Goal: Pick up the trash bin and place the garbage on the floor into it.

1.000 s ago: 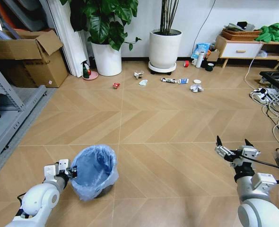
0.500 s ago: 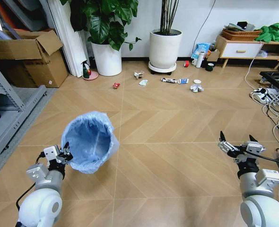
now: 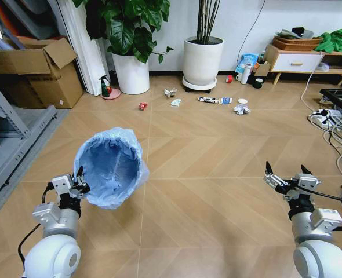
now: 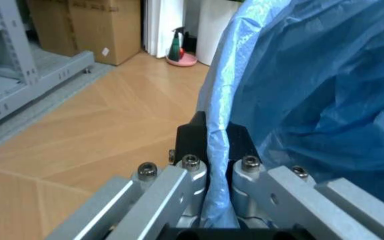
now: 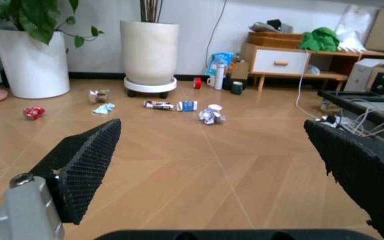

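My left gripper point(image 3: 78, 184) is shut on the rim of the trash bin point(image 3: 110, 168), a small round bin lined with a crinkly light-blue bag, held off the floor and tilted with its mouth toward me. The left wrist view shows the fingers point(image 4: 190, 165) clamped on the bag-covered rim point(image 4: 219, 150). My right gripper point(image 3: 287, 178) hangs open over bare floor at the right. The garbage lies far ahead near the planters: a crushed red can point(image 3: 142, 105), crumpled white paper point(image 3: 241, 109), a white lid point(image 3: 243, 101), a tube with a blue-white carton point(image 3: 214, 99), and small pieces point(image 3: 170, 91).
Two big white planters point(image 3: 203, 58) stand at the back wall. A cardboard box point(image 3: 35, 69) and metal shelving point(image 3: 3, 145) line the left. A low cabinet point(image 3: 301, 58) and tangled cables point(image 3: 336, 124) occupy the right. Wooden floor lies open between me and the litter.
The left gripper has lifted the trash bin off the floor and tilted it toward me. The right gripper has stayed open and hardly moved.
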